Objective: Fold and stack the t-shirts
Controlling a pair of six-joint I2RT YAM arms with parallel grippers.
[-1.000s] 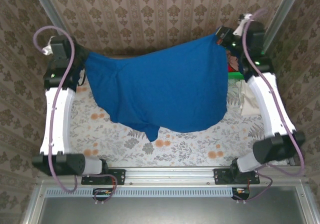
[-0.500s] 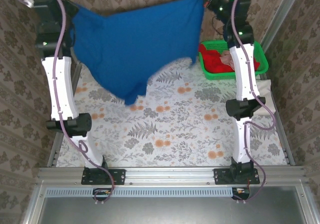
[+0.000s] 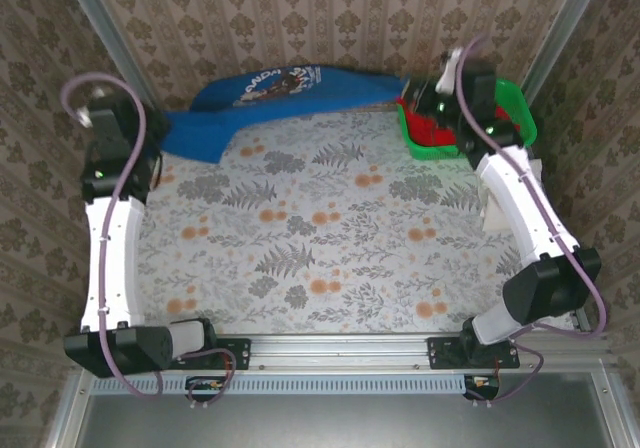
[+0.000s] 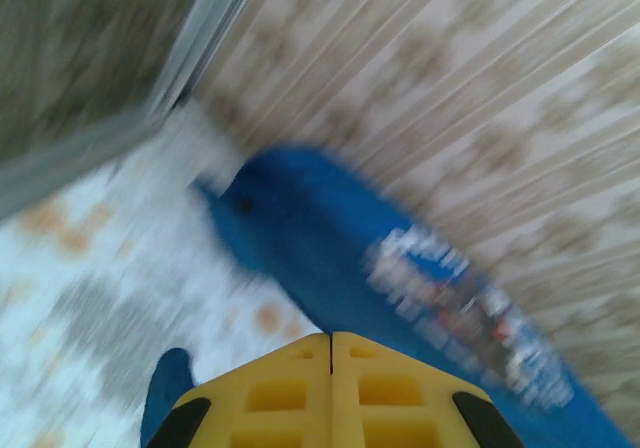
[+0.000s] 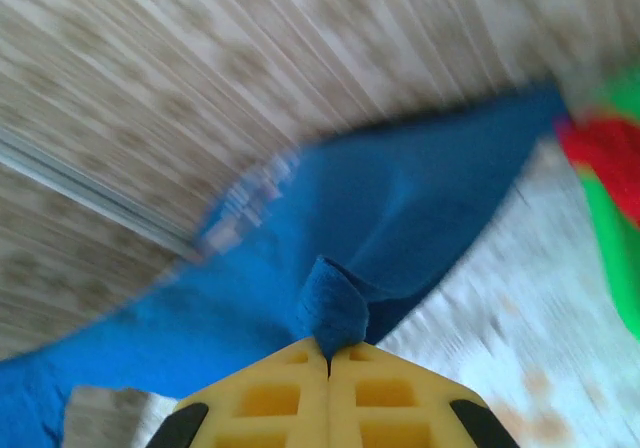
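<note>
Inspection from the remote station.

1. The royal-blue t-shirt (image 3: pixel 300 93) is held stretched in a long band between the two grippers, well above the table (image 3: pixel 330 238), toward the wallpapered back wall. Its white lettering and dark chest print face up, left of the band's middle.
2. The left gripper (image 4: pixel 331 340) is clenched, its yellow fingers pressed flat together. A fold of blue cloth shows just beside its left finger. In the top view the shirt's left end reaches this claw, so I record it as grasping the shirt.
3. The right gripper (image 5: pixel 329 346) is clenched on a bunched tuft of the same shirt, which stands up at its fingertips, at the band's right end.
4. The green lattice basket (image 3: pixel 518 110) sits at the far right corner with red cloth (image 3: pixel 425 120) inside. The shirt's right end appears next to its left side in the top view.
5. The cream-white t-shirt (image 3: pixel 495 208) lies at the right table edge, partly hidden by the right arm.
6. Both wrist views are motion-blurred, so I cannot make out fine detail.
</note>
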